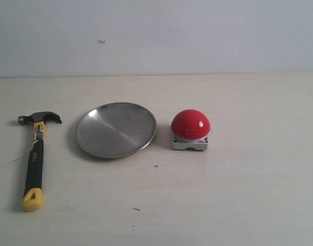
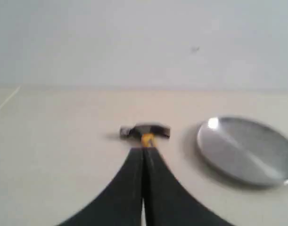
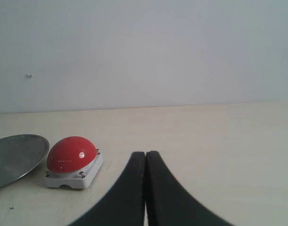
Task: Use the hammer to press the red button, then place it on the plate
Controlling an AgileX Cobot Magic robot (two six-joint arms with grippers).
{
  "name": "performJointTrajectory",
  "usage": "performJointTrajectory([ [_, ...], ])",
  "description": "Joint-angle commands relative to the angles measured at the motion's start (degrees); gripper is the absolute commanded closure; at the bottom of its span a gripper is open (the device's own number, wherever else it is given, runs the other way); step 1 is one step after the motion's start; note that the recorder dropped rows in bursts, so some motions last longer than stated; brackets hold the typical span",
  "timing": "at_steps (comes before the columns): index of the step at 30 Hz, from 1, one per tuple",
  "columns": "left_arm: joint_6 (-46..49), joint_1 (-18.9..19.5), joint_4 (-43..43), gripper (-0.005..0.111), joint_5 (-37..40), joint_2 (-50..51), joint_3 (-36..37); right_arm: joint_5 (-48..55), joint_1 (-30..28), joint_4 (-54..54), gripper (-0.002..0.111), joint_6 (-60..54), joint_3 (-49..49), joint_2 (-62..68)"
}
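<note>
The hammer (image 1: 35, 156) lies flat on the table at the left, dark head far, yellow end near. To its right sits the silver plate (image 1: 116, 129), and right of that the red button (image 1: 190, 128) on its grey base. No gripper shows in the exterior view. In the left wrist view my left gripper (image 2: 144, 151) is shut with nothing in it, its tips pointing at the hammer (image 2: 145, 132) head just beyond; the plate (image 2: 247, 149) lies beside. My right gripper (image 3: 145, 155) is shut and empty, with the red button (image 3: 72, 160) and plate (image 3: 16, 157) off to one side.
The pale table (image 1: 248, 195) runs back to a plain white wall (image 1: 197, 36). A few small dark specks mark the tabletop near the front.
</note>
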Motion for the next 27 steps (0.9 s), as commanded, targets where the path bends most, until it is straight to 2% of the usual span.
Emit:
performJointTrajectory([
  [1,-1.18,0.07,0.49,0.107,-22.02,-0.35,0.23,-0.06,-0.36,-0.14,0.108,-0.49,0.28,-0.37],
  [5,-2.44,0.07,-0.42,0.107,-38.37,-0.35,0.23,-0.06,-0.36,-0.14,0.108,-0.49,0.28,-0.37],
  [7,-6.66,0.07,-1.09,0.107,-45.59,-0.35,0.23,-0.06,-0.36,-0.14,0.108,-0.49,0.28,-0.37],
  [12,-8.43,0.07,-3.82,0.107,-56.59,-0.35,0.12,-0.06,-0.36,-0.14,0.108,-0.49,0.28,-0.37],
  [15,-4.23,0.07,-16.33,0.107,-53.96,1.0,-1.94,-0.06,-0.36,-0.14,0.108,-0.49,0.28,-0.37],
  [16,0.4,0.07,-23.85,0.107,-51.83,2.81,-3.28,-0.06,-0.36,-0.14,0.108,-0.49,0.28,-0.37],
  [19,21.24,0.07,-49.03,0.107,-48.44,12.54,-9.07,-0.06,-0.36,-0.14,0.108,-0.49,0.28,-0.37],
  [21,33.66,0.07,-59.99,0.107,-47.0,20.8,-13.43,-0.06,-0.36,-0.14,0.108,-0.49,0.28,-0.37],
  [23,42.09,0.07,-65.68,0.107,-42.54,31.0,-18.82,-0.06,-0.36,-0.14,0.108,-0.49,0.28,-0.37],
  [27,55.6,0.07,-70.13,0.107,-28.44,51.76,-30.66,-0.06,-0.36,-0.14,0.108,-0.49,0.28,-0.37],
])
